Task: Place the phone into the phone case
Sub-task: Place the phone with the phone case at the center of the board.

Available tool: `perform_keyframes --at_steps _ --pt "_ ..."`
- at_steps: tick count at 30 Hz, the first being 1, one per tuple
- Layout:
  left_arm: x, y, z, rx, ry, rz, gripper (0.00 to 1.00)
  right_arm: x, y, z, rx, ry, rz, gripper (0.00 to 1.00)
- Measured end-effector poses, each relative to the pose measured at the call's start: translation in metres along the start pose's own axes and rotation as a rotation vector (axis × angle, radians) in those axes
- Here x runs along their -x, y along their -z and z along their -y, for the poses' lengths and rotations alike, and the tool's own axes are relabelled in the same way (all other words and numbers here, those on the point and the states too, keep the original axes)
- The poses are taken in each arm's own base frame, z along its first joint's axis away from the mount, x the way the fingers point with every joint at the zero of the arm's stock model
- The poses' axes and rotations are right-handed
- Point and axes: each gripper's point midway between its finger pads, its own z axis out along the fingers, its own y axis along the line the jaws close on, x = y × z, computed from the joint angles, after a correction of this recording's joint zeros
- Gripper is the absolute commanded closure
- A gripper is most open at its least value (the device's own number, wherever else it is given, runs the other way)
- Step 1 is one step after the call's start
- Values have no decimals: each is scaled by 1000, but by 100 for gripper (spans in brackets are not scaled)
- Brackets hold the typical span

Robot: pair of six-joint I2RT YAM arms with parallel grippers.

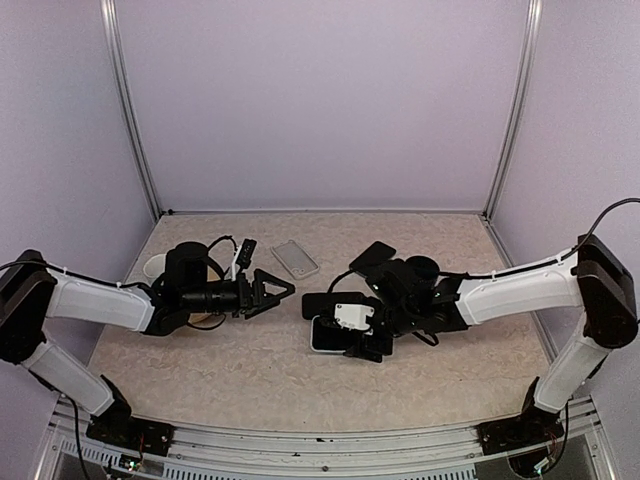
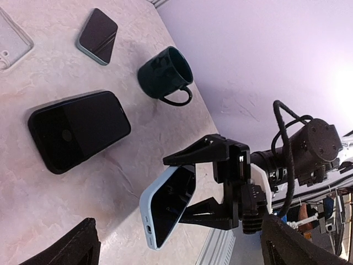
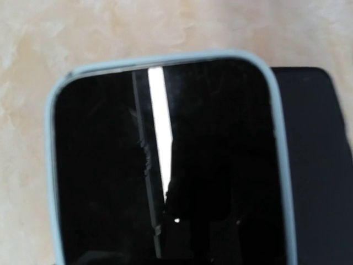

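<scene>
The right gripper (image 2: 174, 190) pinches a phone (image 2: 168, 201) by its long edges near the front middle of the table (image 1: 250, 370). It holds the phone tilted, and whether the lower end touches the surface cannot be told. A pale blue case (image 3: 165, 59) rims the dark screen at every corner and edge in view, so the phone appears to be seated in it. The end nearest the right wrist camera is out of view, and a final press there may be all that is left.

The left gripper (image 1: 280, 294) hangs a little apart to the phone's left, its jaws spread wide and holding nothing.

A black cased phone (image 2: 77, 130) lies flat just beside the held one. Farther back stand a dark green mug (image 2: 164, 70), another phone (image 2: 98, 36) and a clear case (image 1: 295, 258).
</scene>
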Motion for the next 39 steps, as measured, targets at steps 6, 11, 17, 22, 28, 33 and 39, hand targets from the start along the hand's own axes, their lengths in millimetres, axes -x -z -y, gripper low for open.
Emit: perform_keyframes --at_steps 6,11,17,22,28,33,39 --pt "6 10 -4 26 16 47 1 4 -25 4 89 2 -14 24" --pt "9 14 -4 33 17 67 1 6 -41 6 154 2 -22 24" --pt "11 16 -5 40 20 78 1 -4 -54 0 223 -2 -56 24" --pt "13 17 -6 43 20 85 1 -15 -58 -10 265 -15 -91 22" --pt "13 17 -6 42 26 86 1 -17 -58 -10 265 -25 -98 20" --pt "13 17 -6 42 30 86 1 -17 -59 -9 261 -41 -101 17" --pt "13 17 -6 42 31 86 1 -14 -62 -6 256 -50 -97 14"
